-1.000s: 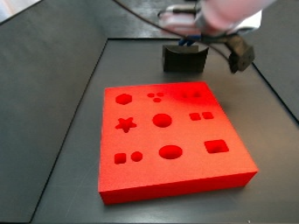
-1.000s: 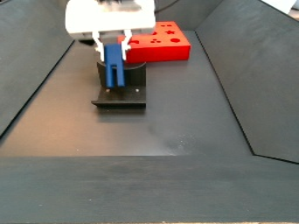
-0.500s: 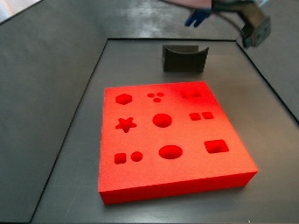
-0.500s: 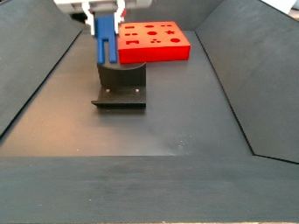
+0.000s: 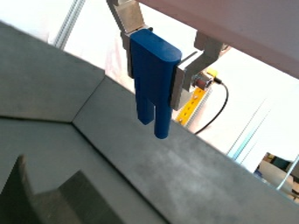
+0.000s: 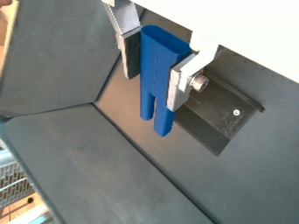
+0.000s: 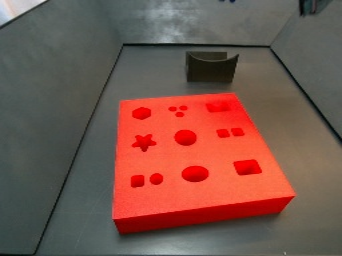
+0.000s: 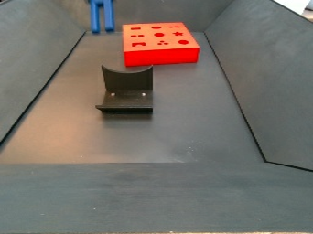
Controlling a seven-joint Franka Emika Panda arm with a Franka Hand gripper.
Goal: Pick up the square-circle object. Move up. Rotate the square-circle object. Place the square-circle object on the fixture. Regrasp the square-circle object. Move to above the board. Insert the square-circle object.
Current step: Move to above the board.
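Side view: the square-circle object (image 8: 98,15) hangs high at far left, the empty fixture (image 8: 126,90) and the board (image 8: 160,44) to its right. Wrist views show the gripper (image 6: 155,63), jaws clamped on the block's upper end, its length clear for insertion.
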